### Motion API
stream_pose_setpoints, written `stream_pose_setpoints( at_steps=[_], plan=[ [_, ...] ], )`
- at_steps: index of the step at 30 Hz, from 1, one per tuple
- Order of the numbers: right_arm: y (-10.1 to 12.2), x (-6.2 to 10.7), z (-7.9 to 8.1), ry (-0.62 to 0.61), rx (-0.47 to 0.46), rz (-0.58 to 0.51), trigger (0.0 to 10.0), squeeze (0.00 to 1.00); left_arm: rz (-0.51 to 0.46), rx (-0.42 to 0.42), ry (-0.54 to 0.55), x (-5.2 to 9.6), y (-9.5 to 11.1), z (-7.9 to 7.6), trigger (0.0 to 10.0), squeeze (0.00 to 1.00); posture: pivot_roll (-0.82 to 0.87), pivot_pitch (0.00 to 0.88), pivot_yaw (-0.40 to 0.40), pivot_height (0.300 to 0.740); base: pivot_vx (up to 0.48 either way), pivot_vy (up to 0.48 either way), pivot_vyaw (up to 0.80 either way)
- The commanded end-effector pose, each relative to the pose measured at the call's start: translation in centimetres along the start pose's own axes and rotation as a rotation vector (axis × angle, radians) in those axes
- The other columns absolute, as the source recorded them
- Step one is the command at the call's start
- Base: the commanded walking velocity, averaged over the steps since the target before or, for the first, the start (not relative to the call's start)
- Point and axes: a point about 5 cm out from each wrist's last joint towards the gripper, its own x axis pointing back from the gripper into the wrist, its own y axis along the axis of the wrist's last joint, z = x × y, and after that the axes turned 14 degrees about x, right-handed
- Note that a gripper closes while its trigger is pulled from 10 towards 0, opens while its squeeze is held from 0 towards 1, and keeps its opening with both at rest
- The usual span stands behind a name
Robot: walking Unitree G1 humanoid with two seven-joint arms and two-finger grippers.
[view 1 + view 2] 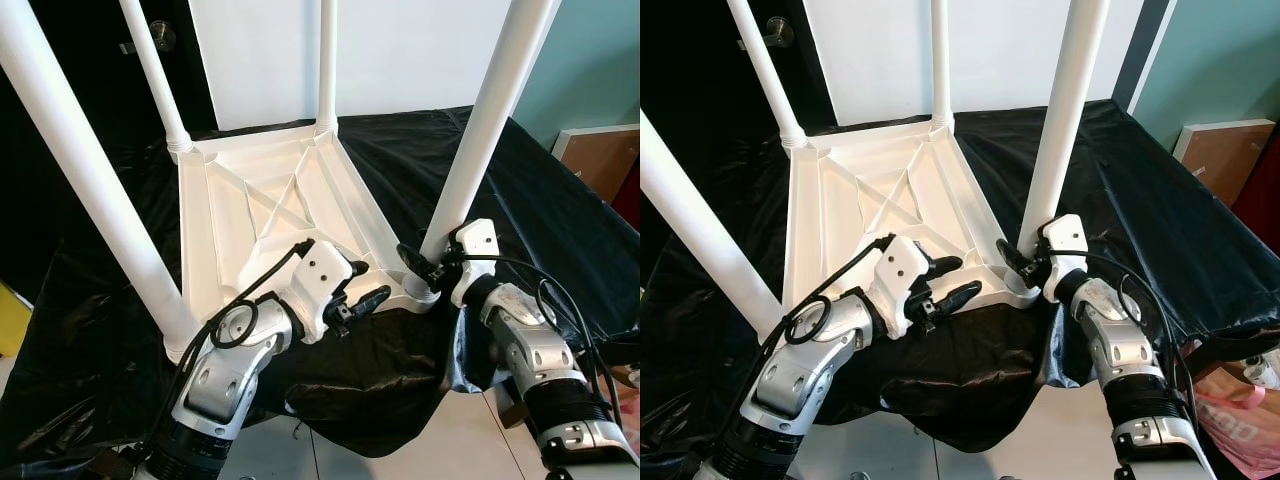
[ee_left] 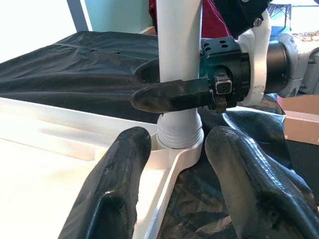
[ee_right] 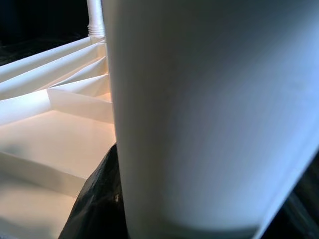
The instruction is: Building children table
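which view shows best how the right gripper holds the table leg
The left wrist view: the right gripper clamps the leg just above its socket. The eye views show it smaller; the right wrist view shows the leg up close.

Bright daylight, glare on white wall; wrist close-ups soft (blurred), dark corners

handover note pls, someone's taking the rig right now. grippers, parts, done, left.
Right gripper: shut on the near-right leg, low by its socket.
Left gripper: open, beside the tabletop's near edge, holding nothing.
Tabletop: upside down on the black sheet.
Done: all four legs stand in their corner sockets.
Left: confirm the near-right leg is seated, release, flip upright. Tightness can't be judged.
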Motion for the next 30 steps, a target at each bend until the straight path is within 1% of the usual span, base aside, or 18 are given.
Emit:
stream_pose_setpoints(
  at_steps=[1,3,4,5,7,8,9,10,11,13,14,16,17,18,20,22,24,30],
  plan=[
    [-1.2,0.4,0.8,0.012,-0.019,0.061,10.0,0.00,-0.010,0.003,0.049,0.1,0.0,0.2,10.0,0.00,-0.12,0.020,-0.023,0.740,0.000,0.000,0.00],
    [-1.1,0.4,0.9,-0.066,-0.030,0.079,10.0,0.00,-0.011,0.006,0.048,0.0,0.0,0.2,10.0,0.00,-0.12,0.024,-0.024,0.740,0.000,0.000,0.00],
    [-1.1,0.4,0.9,-0.066,-0.030,0.079,10.0,0.00,-0.011,0.006,0.048,0.0,0.0,0.2,10.0,0.00,-0.12,0.024,-0.024,0.740,0.000,0.000,0.00],
    [-0.9,0.4,1.1,-0.113,-0.036,0.085,10.0,0.00,-0.011,0.008,0.047,0.0,0.0,0.2,10.0,0.00,-0.13,0.026,-0.025,0.740,0.000,0.000,0.00],
    [-0.9,0.4,1.1,-0.113,-0.036,0.085,10.0,0.00,-0.011,0.008,0.047,0.0,0.0,0.2,10.0,0.00,-0.13,0.026,-0.025,0.740,0.000,0.000,0.00],
    [-0.8,0.4,1.4,-0.159,-0.053,0.094,10.0,0.00,-0.011,0.010,0.047,0.0,-0.1,0.1,10.0,0.00,-0.13,0.028,-0.026,0.740,0.000,0.000,0.00],
    [-0.8,0.4,1.4,-0.159,-0.053,0.094,10.0,0.00,-0.011,0.010,0.047,0.0,-0.1,0.1,10.0,0.00,-0.13,0.028,-0.026,0.740,0.000,0.000,0.00],
    [-0.8,0.5,1.7,-0.219,-0.075,0.106,10.0,0.00,-0.011,0.012,0.047,0.0,-0.1,0.1,10.0,0.00,-0.13,0.033,-0.025,0.740,0.000,0.000,0.00],
    [-0.8,0.5,1.7,-0.219,-0.075,0.106,10.0,0.00,-0.011,0.012,0.047,0.0,-0.1,0.1,10.0,0.00,-0.13,0.033,-0.025,0.740,0.000,0.000,0.00],
    [-0.8,0.8,2.2,-0.353,-0.107,0.145,10.0,0.00,-0.013,0.016,0.047,0.0,-0.1,0.1,10.0,0.00,-0.13,0.037,-0.027,0.740,0.000,0.000,0.00],
    [-0.8,0.8,2.2,-0.353,-0.107,0.145,10.0,0.00,-0.013,0.016,0.047,0.0,-0.1,0.1,10.0,0.00,-0.13,0.037,-0.027,0.740,0.000,0.000,0.00],
    [-0.7,1.1,2.6,-0.481,-0.118,0.172,10.0,0.00,-0.010,0.017,0.047,0.0,-0.1,0.1,10.0,0.00,-0.12,0.043,-0.028,0.740,0.000,0.000,0.00],
    [-0.7,1.1,2.6,-0.481,-0.118,0.172,10.0,0.00,-0.010,0.017,0.047,0.0,-0.1,0.1,10.0,0.00,-0.12,0.043,-0.028,0.740,0.000,0.000,0.00],
    [-0.6,1.2,2.7,-0.520,-0.116,0.178,10.0,0.00,-0.009,0.018,0.047,0.1,-0.2,0.0,10.0,0.00,-0.12,0.043,-0.028,0.740,0.000,0.000,0.00],
    [-0.3,1.1,3.6,-0.588,-0.136,0.187,10.0,0.00,-0.008,0.023,0.048,0.1,-0.2,-0.1,10.0,0.00,-0.12,0.050,-0.030,0.740,0.000,0.000,0.00],
    [-0.1,1.0,3.9,-0.600,-0.153,0.190,10.0,0.00,-0.008,0.024,0.048,0.2,-0.2,-0.1,10.0,0.00,-0.12,0.050,-0.030,0.740,0.000,0.000,0.00],
    [0.2,1.0,4.1,-0.596,-0.140,0.182,10.0,0.00,-0.008,0.026,0.047,0.2,-0.3,-0.2,10.0,0.00,-0.12,0.053,-0.031,0.740,0.000,0.000,0.00],
    [0.7,1.3,3.8,-0.590,-0.129,0.173,10.0,0.00,-0.005,0.028,0.050,0.3,-0.3,-0.2,10.0,0.00,-0.11,0.055,-0.035,0.740,0.000,0.000,0.00]
  ],
)
